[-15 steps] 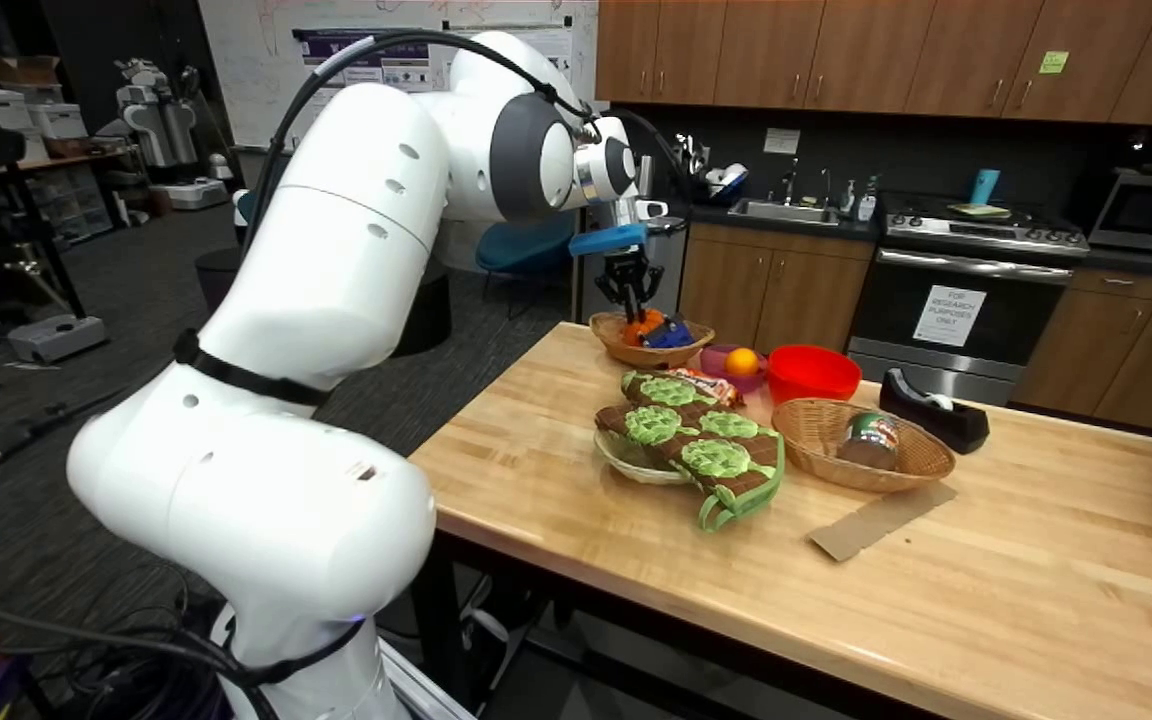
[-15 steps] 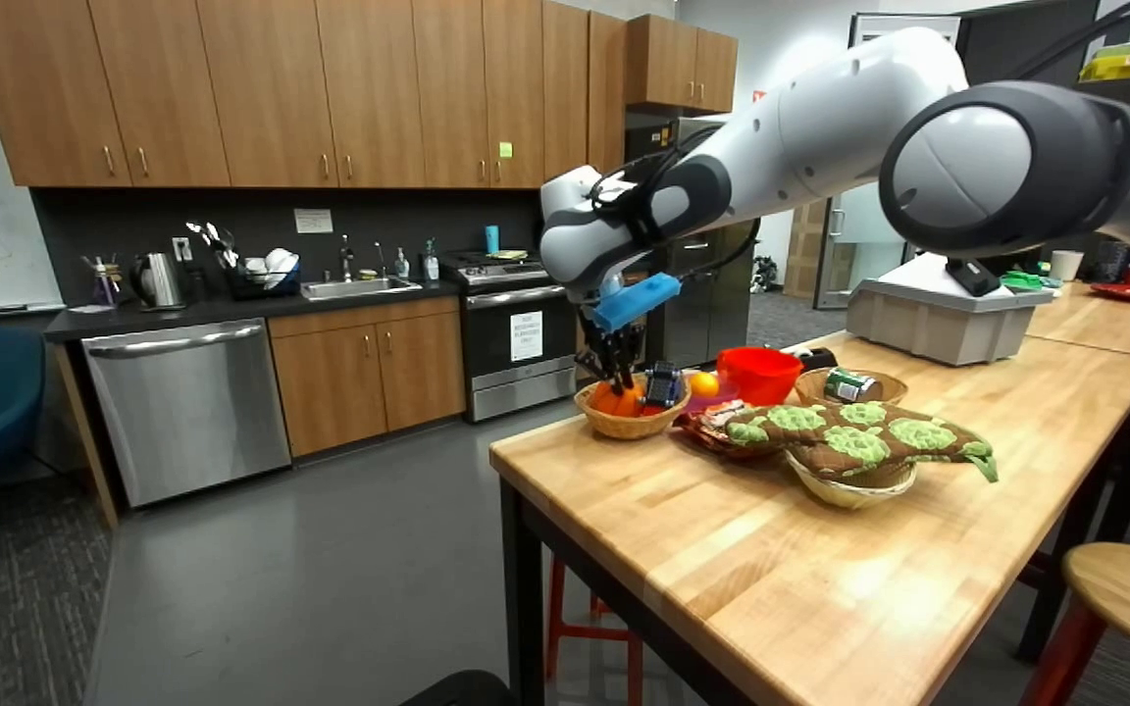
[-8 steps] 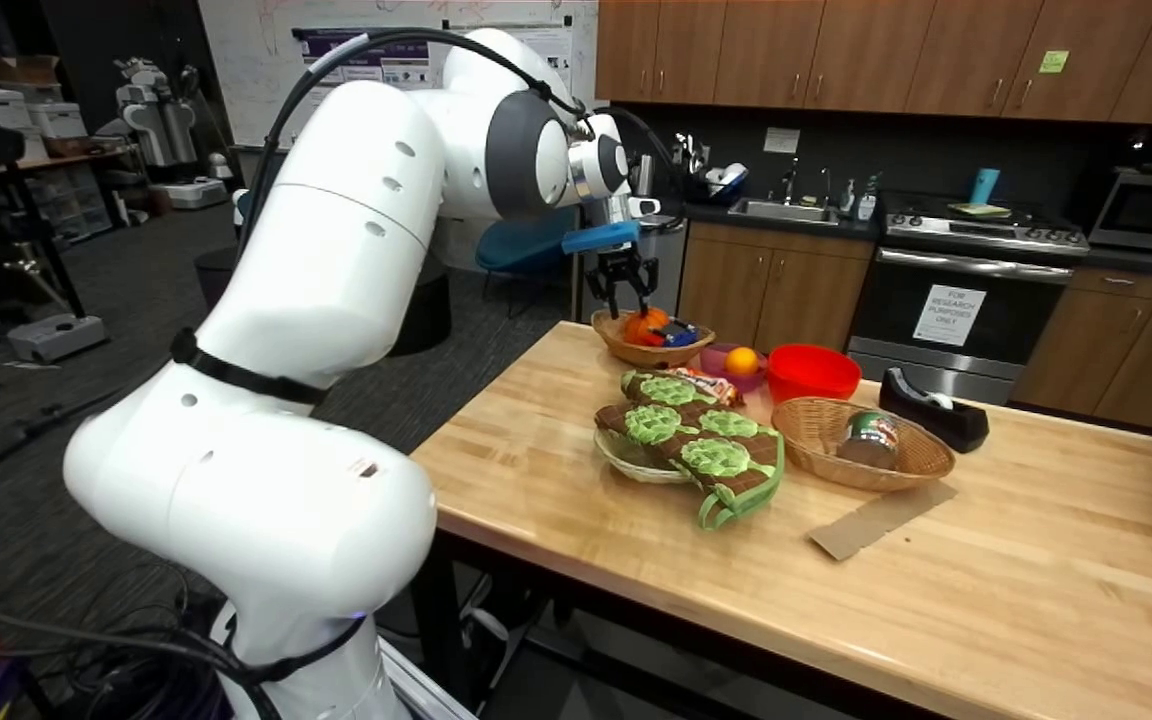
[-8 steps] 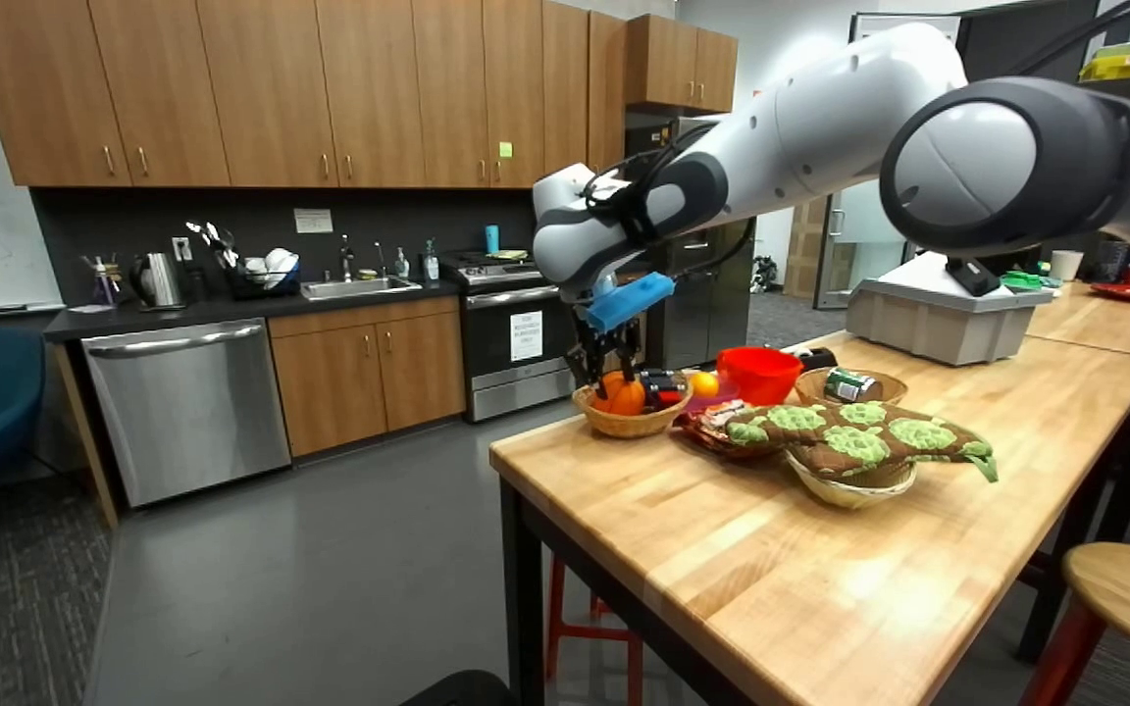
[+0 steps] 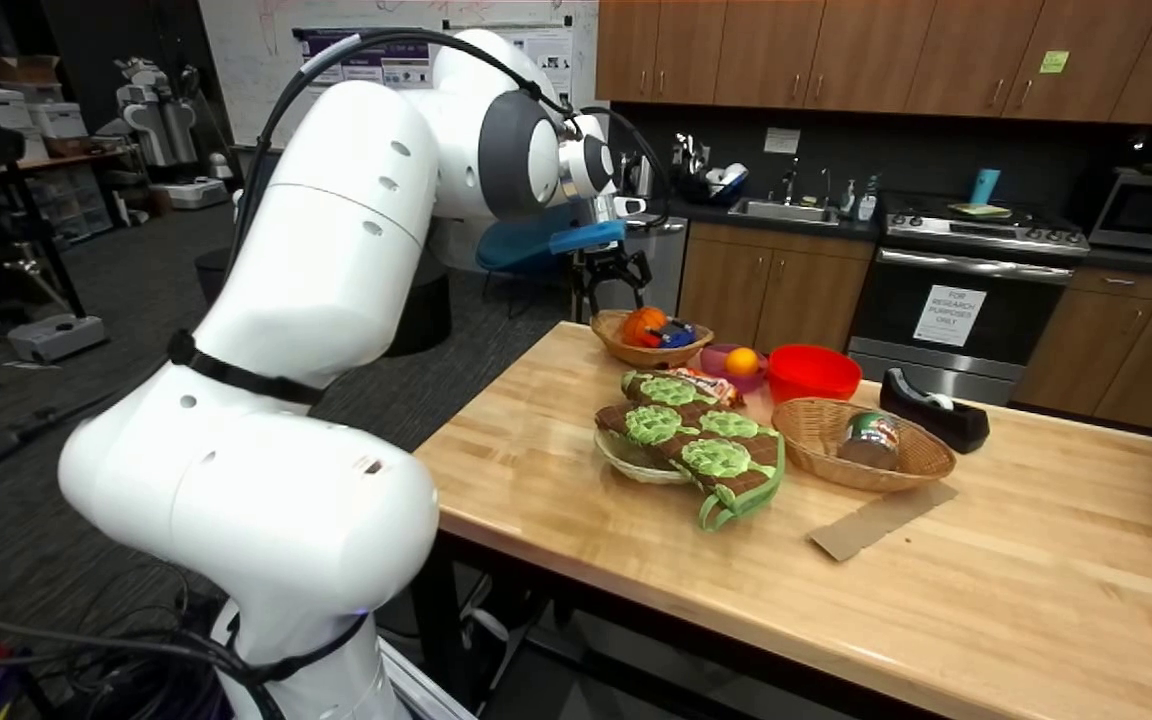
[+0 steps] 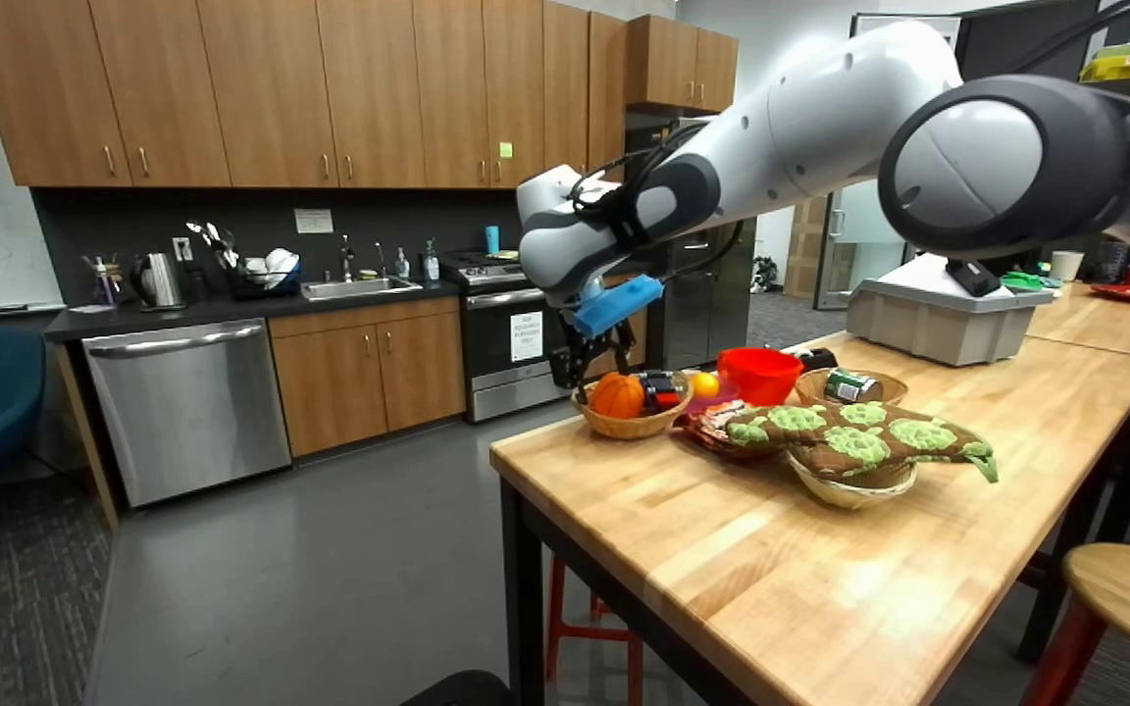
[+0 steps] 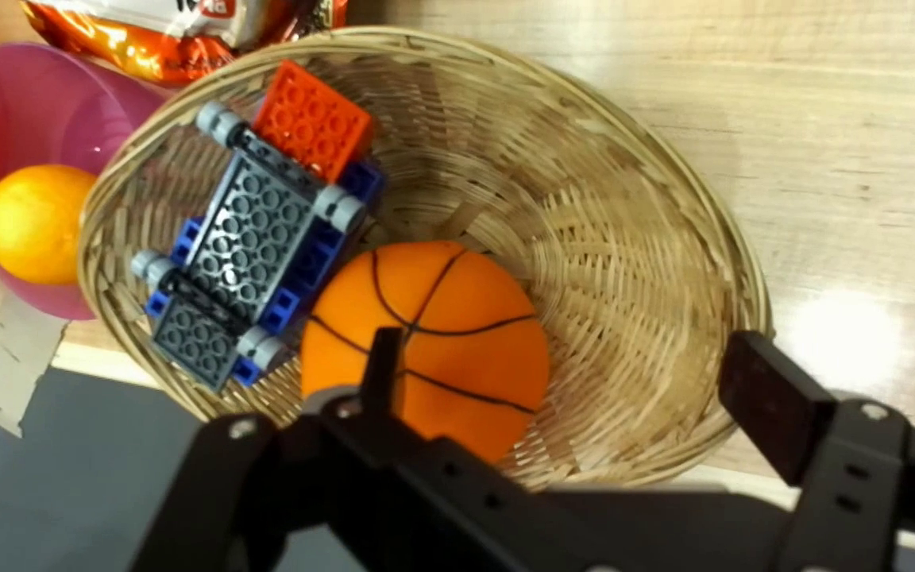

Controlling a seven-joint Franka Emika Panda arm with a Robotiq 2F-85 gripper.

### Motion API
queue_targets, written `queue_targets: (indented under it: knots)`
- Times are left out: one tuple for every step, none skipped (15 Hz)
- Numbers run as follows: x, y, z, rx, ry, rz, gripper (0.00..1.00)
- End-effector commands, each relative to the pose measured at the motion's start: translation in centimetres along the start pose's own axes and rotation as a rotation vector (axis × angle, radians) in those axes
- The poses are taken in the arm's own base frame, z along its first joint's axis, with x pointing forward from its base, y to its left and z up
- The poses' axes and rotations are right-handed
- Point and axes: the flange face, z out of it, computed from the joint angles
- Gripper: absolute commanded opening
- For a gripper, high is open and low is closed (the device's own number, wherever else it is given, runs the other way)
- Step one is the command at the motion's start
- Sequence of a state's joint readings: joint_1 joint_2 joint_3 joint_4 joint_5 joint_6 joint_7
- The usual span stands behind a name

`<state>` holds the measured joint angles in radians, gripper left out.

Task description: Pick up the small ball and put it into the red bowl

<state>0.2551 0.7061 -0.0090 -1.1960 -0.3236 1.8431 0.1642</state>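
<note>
The small ball (image 7: 465, 318), orange with black basketball lines, rests in a tan woven basket (image 7: 648, 199). In both exterior views it also shows inside that basket, as the orange ball (image 5: 644, 326) and ball (image 6: 617, 395). My gripper (image 7: 577, 381) hovers over the basket, its jaws wide apart. One finger (image 7: 382, 365) overlaps the ball in the wrist view, while the other finger (image 7: 775, 405) is past the basket's rim; nothing is held between them. The bright red bowl (image 5: 815, 372) stands on the table beyond a purple bowl.
Beside the ball lies a blue and grey brick toy car (image 7: 251, 238). The purple bowl (image 7: 21, 119) holds an orange (image 7: 38, 224). Nearby are a shiny snack bag (image 7: 156, 40), an oven mitt (image 5: 716, 440) over a bowl, a basket (image 5: 921, 465) with a can, and a black tape dispenser (image 5: 936, 415).
My fingers have spread off the ball, and the hand has shifted slightly to the left in both exterior views. The ball stays in the basket. The toy car has tipped over.
</note>
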Motion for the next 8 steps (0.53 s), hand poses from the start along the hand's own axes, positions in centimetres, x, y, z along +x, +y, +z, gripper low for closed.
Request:
queue_targets:
  knots:
    - [-0.7,-0.5,-1.1,-0.084,0.003,-0.027,1.00]
    - [-0.7,-0.4,-1.4,-0.111,0.005,-0.034,1.00]
    - [-0.7,-0.4,-1.7,-0.136,0.007,-0.039,1.00]
    - [-0.7,-0.5,-2.0,-0.160,0.011,-0.047,1.00]
    - [-0.8,-0.6,-2.2,-0.185,0.014,-0.055,1.00]
    - [-0.8,-0.7,-2.4,-0.202,0.016,-0.062,1.00]
    - [-0.8,-0.8,-2.5,-0.213,0.015,-0.066,1.00]
    - [-0.8,-0.9,-2.6,-0.216,0.017,-0.068,1.00]
